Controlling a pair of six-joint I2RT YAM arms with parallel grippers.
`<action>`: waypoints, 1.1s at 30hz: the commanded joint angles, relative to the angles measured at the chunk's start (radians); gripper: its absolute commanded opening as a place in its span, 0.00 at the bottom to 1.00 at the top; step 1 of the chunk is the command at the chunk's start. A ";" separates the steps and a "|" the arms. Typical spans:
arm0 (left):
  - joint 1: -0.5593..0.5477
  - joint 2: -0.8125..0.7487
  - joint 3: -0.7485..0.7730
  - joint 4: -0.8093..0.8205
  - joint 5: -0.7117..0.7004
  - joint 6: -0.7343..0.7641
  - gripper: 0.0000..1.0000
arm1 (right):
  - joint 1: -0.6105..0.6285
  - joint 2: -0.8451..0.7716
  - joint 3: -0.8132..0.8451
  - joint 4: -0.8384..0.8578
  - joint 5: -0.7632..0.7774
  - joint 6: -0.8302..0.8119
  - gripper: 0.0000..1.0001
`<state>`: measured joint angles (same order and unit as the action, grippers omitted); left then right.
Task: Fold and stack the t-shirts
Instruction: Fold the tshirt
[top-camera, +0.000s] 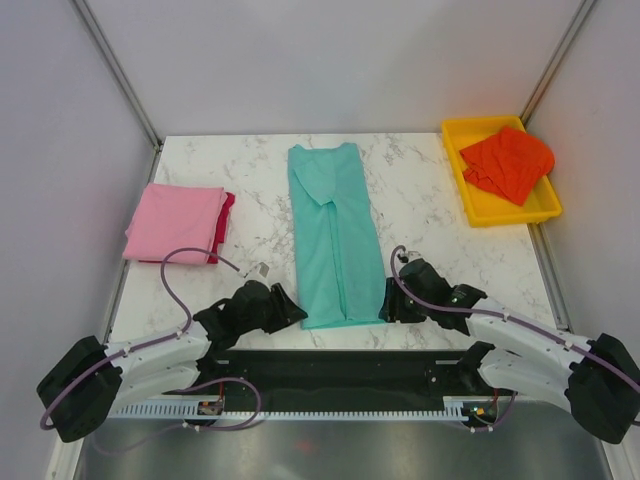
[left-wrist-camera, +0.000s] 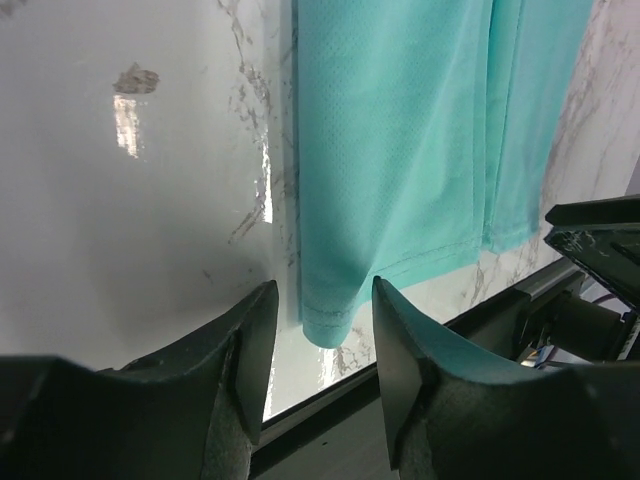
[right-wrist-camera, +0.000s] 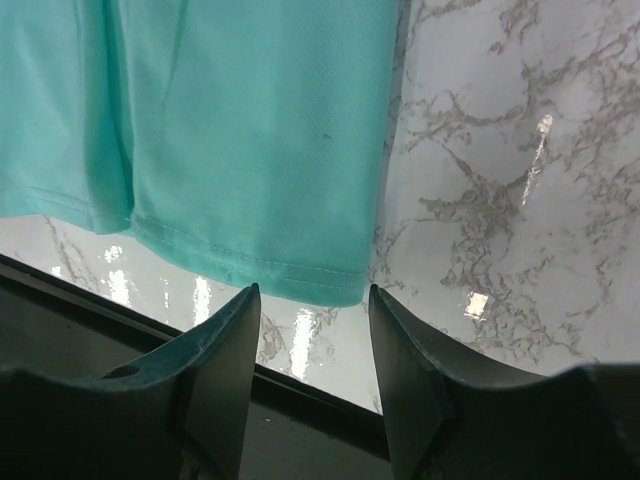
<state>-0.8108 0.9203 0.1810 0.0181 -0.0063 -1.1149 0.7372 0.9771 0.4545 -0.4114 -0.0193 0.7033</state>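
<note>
At the near edge of the table (top-camera: 430, 200), the teal t-shirt (top-camera: 335, 235) lies as a long strip running away from the arms; left gripper (left-wrist-camera: 322, 295) and right gripper (right-wrist-camera: 314, 292), both spread and empty, each face one hem corner, equally close

Teal-turquoise t-shirt (top-camera: 335, 235): folded lengthwise into long narrow strip, lay flat mid-bench (top-camera: 420, 190), hem at near edge. Pink t-shirt (top-camera: 175, 222): folded, sat left, atop crimson t-shirt (top-camera: 227, 215), whose edge alone showed. Orange-red t-shirt (top-camera: 510, 163): lay crumpled in yellow tray (top-camera: 478, 212), far right.
</note>
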 joint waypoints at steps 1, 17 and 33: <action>-0.025 0.052 -0.031 0.008 -0.012 -0.043 0.51 | 0.022 0.040 0.013 0.011 0.058 0.027 0.55; -0.077 0.097 0.006 0.028 -0.032 -0.051 0.02 | 0.065 0.084 0.015 0.048 0.078 0.016 0.05; -0.041 0.006 0.262 -0.245 -0.121 -0.005 0.02 | 0.057 0.141 0.259 -0.018 0.174 -0.030 0.00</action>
<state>-0.8730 0.9123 0.3576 -0.1463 -0.0692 -1.1606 0.7963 1.0756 0.6365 -0.4252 0.0933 0.6983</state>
